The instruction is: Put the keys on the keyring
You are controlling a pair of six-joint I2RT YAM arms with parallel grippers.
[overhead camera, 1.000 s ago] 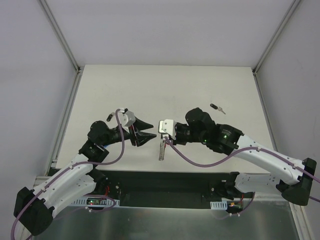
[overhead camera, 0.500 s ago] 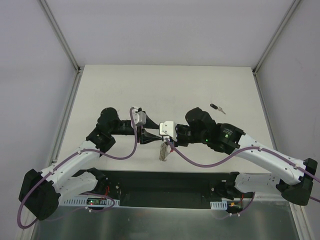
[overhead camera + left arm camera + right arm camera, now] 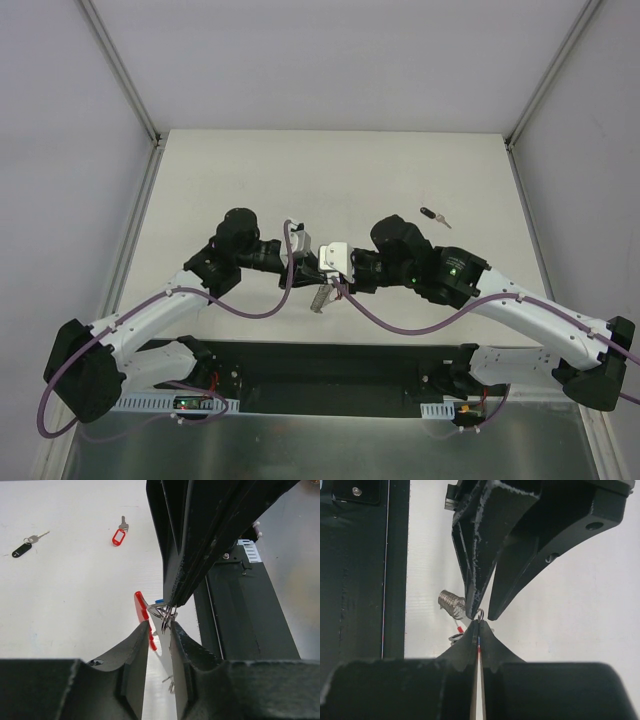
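The keyring (image 3: pixel 320 298) hangs from my right gripper (image 3: pixel 323 279) over the table's near edge. Its curved red segment (image 3: pixel 142 611) and a cluster of small silver rings (image 3: pixel 167 615) show in the left wrist view, and its silver coil (image 3: pixel 451 602) in the right wrist view. My right gripper (image 3: pixel 479 622) is shut on a thin ring at the keyring's top. My left gripper (image 3: pixel 160 625) faces it tip to tip, jaws narrowly apart on either side of that ring. A key with a black tag (image 3: pixel 433 215) (image 3: pixel 22 549) and a key with a red tag (image 3: pixel 118 536) lie on the table.
The black base rail (image 3: pixel 330 365) runs along the near edge under both arms. White walls with metal corner posts (image 3: pixel 122 70) close in the table on three sides. Purple cables (image 3: pixel 390 325) loop from both wrists.
My left arm has swung right until its gripper meets the right gripper's tips, and its jaws have narrowed round the ring. The right arm and the keyring have stayed in place.
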